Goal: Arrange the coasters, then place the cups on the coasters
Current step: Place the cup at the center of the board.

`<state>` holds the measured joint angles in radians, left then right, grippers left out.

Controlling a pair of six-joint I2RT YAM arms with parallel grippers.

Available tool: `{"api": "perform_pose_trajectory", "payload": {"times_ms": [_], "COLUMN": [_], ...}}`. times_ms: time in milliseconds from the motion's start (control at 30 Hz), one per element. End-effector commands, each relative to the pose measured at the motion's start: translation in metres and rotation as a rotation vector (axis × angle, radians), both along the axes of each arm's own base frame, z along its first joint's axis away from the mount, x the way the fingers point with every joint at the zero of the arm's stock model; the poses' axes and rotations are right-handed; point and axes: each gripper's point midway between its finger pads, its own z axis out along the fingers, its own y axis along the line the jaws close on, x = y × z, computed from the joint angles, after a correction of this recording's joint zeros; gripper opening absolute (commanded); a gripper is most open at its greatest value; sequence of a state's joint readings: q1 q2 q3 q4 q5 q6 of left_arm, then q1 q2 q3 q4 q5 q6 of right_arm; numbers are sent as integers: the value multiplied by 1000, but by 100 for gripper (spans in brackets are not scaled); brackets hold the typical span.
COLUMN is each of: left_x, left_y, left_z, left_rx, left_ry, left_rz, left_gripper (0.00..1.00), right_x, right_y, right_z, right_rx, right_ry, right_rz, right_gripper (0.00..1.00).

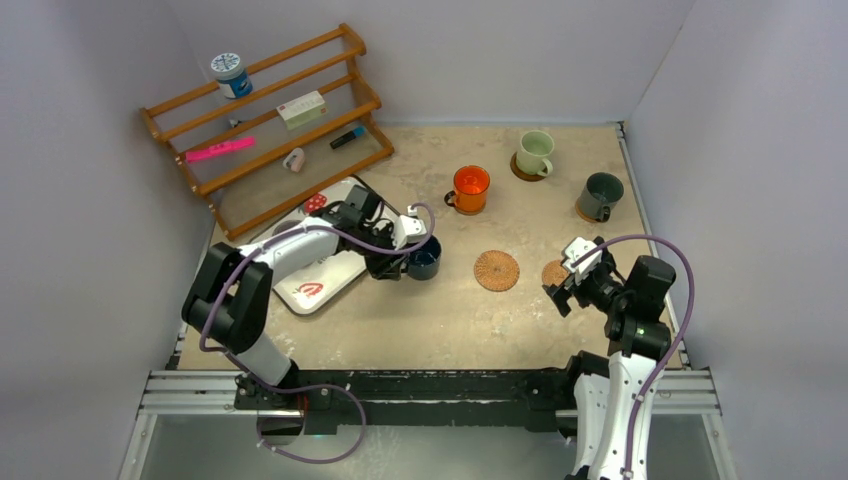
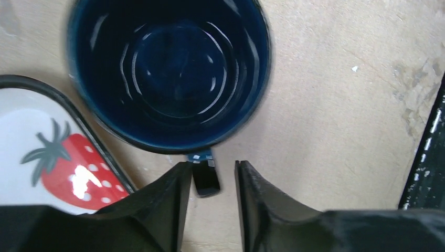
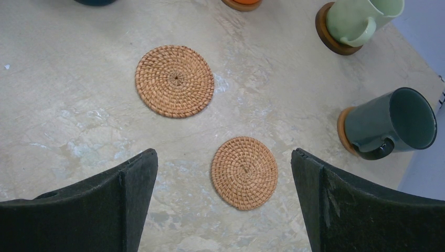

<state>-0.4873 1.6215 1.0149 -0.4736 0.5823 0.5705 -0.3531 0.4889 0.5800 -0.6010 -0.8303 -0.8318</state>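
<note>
Handle of dark blue cup [image 2: 168, 73], between parted left gripper [image 2: 212, 166] jaws

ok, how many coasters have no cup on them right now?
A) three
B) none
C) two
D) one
C: the far woven coaster and the near woven coaster carry nothing, while the orange cup, the pale green cup and the dark grey-green cup each already have one under them.

Left pincer [image 2: 212, 167] narrowly parted; right pincer [image 3: 223, 155] spread wide.
</note>
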Motion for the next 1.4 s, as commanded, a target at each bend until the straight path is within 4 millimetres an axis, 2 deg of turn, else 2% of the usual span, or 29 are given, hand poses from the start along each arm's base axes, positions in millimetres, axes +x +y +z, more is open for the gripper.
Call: {"api": "perform_pose_trajectory", "payload": {"times_ms": [0, 133, 467, 533, 633, 667, 733, 933, 1067, 1167, 1233, 1300, 1367], "left_x": [-20, -34, -69, -73, -78, -78, -82, -97, -106, -104, -93, -72, -41], "left_y": [-1, -6, -26, -31, -38, -43, -49, -64, -61, -55, -50, -40, -18], "left_z": [-2, -4, -8, -7, -6, -5, -3, -2, 9, 27, 45, 69, 94], "left_rx": [21, 37, 62, 71, 80, 79, 77, 64, 50, 41, 15, -38, -94], "left_ry": [14, 34, 125, 139, 158, 166, 178, 226, 244, 188, 126, 45, -41], "left_rz": [-57, -100, -242, -260, -284, -287, -307, -378, -414, -409, -375, -306, -192], "left_gripper": [43, 49, 53, 57, 69, 82, 99, 100, 100, 100, 100, 100, 100], "right_x": [-2, -2, -2, -2, -2, -1, -1, -1, 2, 6, 10, 12, 14], "right_y": [4, 4, 4, 4, 3, 3, 3, 4, 8, 10, 11, 14, 17], "right_z": [-3, -3, -3, -3, -3, -3, -3, -3, 7, 17, 26, 35, 44], "right_rx": [14, 13, 13, 15, 13, 14, 14, 16, 18, 21, 29, 46, 67], "right_ry": [8, 8, 9, 11, 10, 11, 10, 10, -21, -52, -70, -80, -90], "right_rz": [22, 21, 22, 23, 22, 21, 22, 28, 60, 86, 99, 115, 134], "right_gripper": [99, 99, 99, 99, 99, 99, 99, 99, 99, 99, 99, 99, 99]}}
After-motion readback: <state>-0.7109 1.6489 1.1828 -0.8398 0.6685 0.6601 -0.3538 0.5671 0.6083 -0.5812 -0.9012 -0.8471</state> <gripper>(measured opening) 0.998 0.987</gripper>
